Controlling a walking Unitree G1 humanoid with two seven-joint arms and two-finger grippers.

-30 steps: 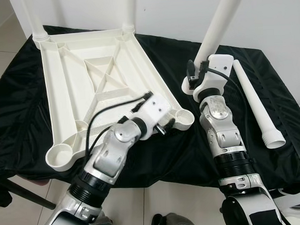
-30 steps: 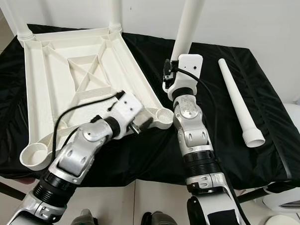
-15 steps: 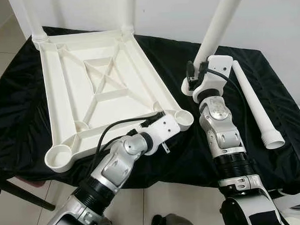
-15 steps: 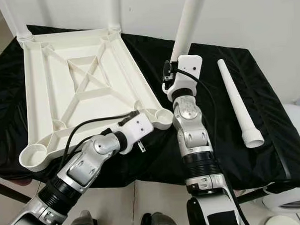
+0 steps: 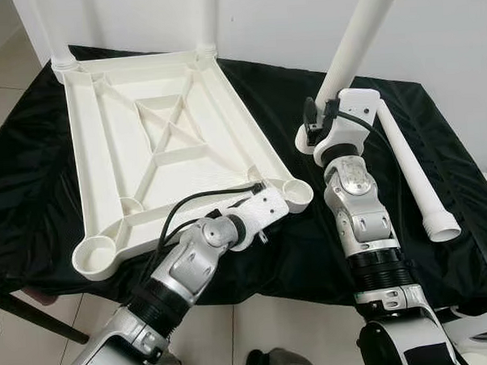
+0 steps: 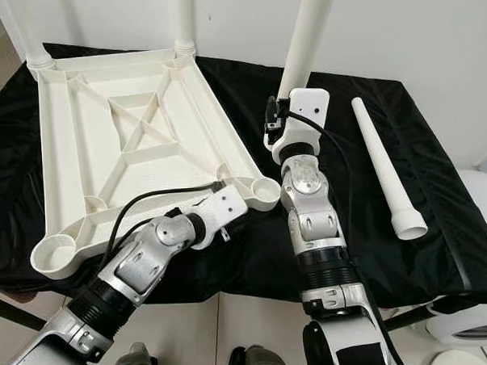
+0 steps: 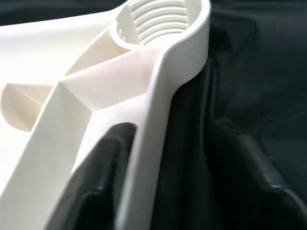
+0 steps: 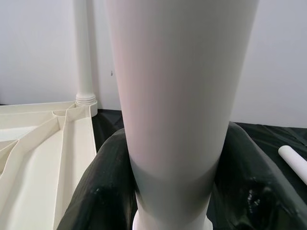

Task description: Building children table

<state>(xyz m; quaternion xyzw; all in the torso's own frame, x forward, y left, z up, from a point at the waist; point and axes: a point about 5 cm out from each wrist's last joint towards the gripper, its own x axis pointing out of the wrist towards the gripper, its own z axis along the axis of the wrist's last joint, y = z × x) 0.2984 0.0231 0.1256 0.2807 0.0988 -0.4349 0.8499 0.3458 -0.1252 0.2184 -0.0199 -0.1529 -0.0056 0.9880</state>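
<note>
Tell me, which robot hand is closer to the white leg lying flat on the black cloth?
The right. The right gripper holds another leg upright, just beside the lying leg. The left gripper straddles the tabletop edge, farther away.

You get bright, even, soft light from above in both head views, with no hard shadows. The white table frame [image 5: 153, 146] nearly washes out against the white wall [image 5: 285, 19], while the black cloth [image 5: 436, 142] on the tabletop swallows detail and shows only faint sheen on its creases. The head views are sharp, with no motion blur. Your left wrist view is soft: the near black fingers [image 7: 96, 187] are out of focus. In your right wrist view the close white leg [image 8: 177, 96] glows pale and slightly blurred.
</note>
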